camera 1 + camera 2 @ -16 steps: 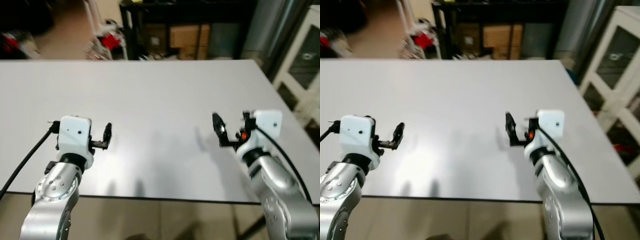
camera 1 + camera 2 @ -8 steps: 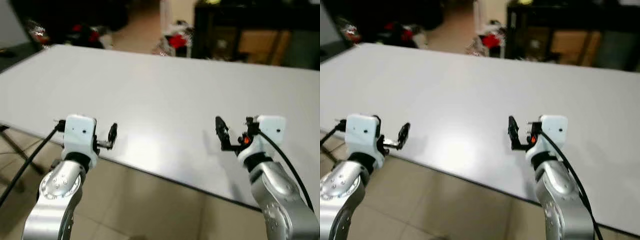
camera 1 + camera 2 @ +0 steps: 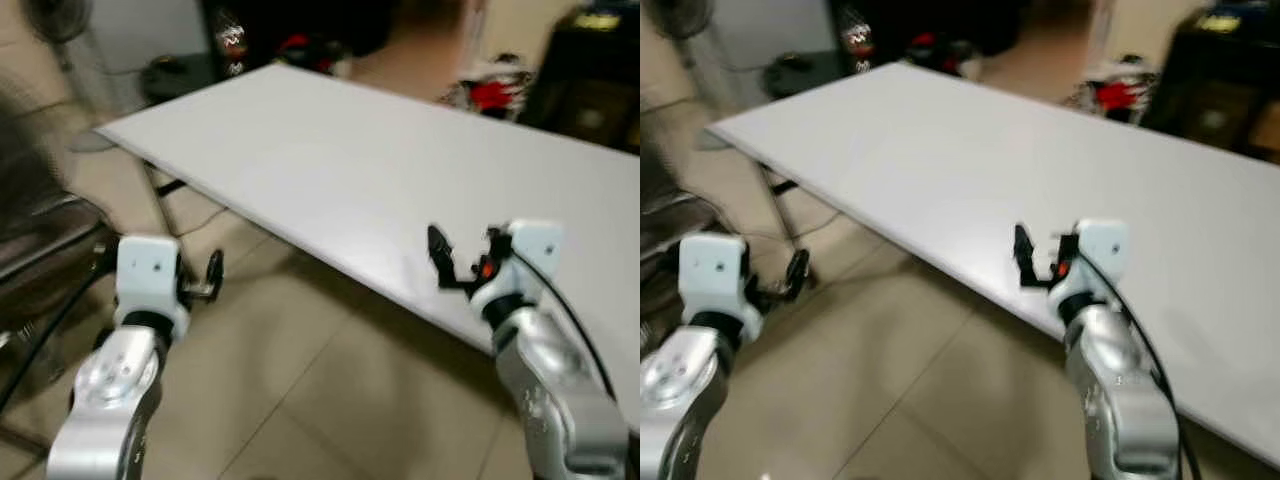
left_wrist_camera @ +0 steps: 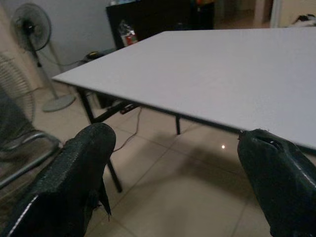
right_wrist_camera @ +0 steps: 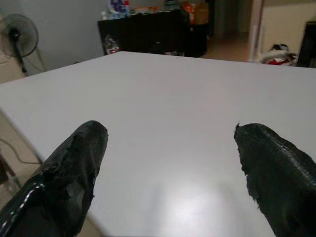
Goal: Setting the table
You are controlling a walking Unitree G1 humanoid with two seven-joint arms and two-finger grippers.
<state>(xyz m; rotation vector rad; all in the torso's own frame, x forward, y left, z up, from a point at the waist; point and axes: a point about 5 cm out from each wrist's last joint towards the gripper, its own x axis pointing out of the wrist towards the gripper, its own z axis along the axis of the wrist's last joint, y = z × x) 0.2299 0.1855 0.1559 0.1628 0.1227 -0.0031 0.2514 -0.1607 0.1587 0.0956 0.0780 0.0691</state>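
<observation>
Item: white table (image 3: pixel 330 150). Top bare, nothing laid on it. It now runs slantwise across my head views, near edge dropping from far left toward near right. A second ago that edge lay square in front of me; the whole picture has swung, so my camera has turned leftward, not the table.

Item: my left gripper (image 3: pixel 212 277). Fingers spread wide, holding nothing. Formerly above the tabletop, it now hangs over tiled floor (image 3: pixel 300 400), off the table's edge. Its wrist view looks past both fingertips (image 4: pixel 89 148) at the table corner and its dark legs.

Item: my right gripper (image 3: pixel 450 265). Fingers apart, holding nothing, above the tabletop near its front edge. Its wrist view has white surface between the fingertips (image 5: pixel 81 148).

Item: surroundings. Standing fan (image 4: pixel 30 24) at far left; dark cabinet (image 5: pixel 148 34) beyond the table; metal chair frame (image 3: pixel 40 250) just beside my left arm.

Judgement: no plate, cup or cutlery seen. The turn probably means I am heading off to fetch tableware, so the setting has barely begun.
</observation>
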